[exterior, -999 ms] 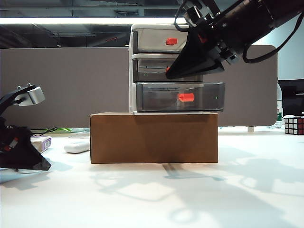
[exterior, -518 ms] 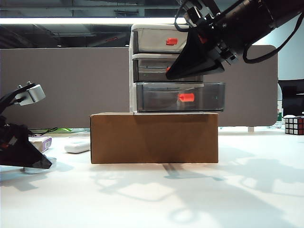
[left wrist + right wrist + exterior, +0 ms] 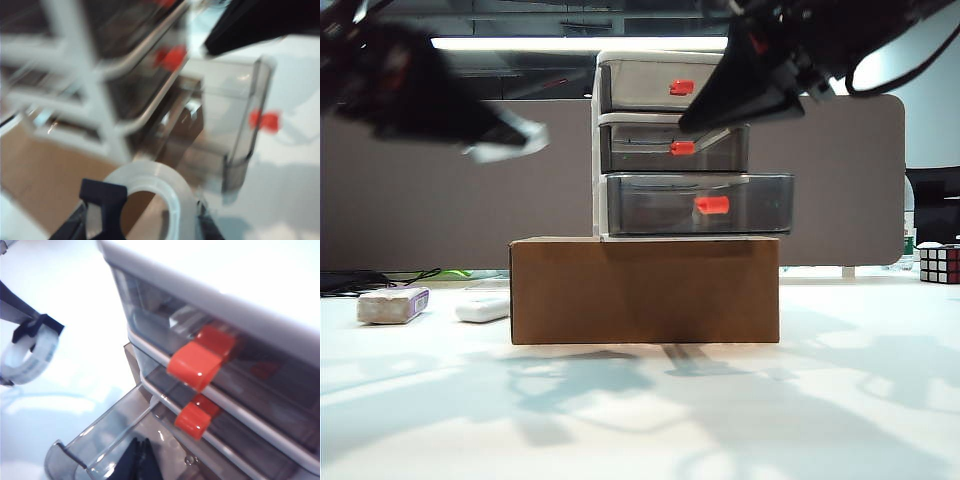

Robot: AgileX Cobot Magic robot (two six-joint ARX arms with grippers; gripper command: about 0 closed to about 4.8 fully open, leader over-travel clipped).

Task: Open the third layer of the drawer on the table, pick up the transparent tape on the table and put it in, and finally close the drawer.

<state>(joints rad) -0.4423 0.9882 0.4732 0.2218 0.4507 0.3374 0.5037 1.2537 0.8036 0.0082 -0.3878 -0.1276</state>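
The left pincer [image 3: 142,227] is closed on the transparent tape [image 3: 150,200], the ring being gripped between its fingers with the black cutter clip [image 3: 102,197] at one side. In the exterior view the left pincer [image 3: 505,135] is blurred at upper left, level with the drawer's [image 3: 670,145] middle layer. The third layer [image 3: 700,203] is seen pulled out, red tab forward. The right pincer [image 3: 695,120] is held at upper right before the upper layers; its jaws appear closed together, though the tips are poorly seen. The drawer is seated on a cardboard box [image 3: 645,290] on the bench [image 3: 720,410].
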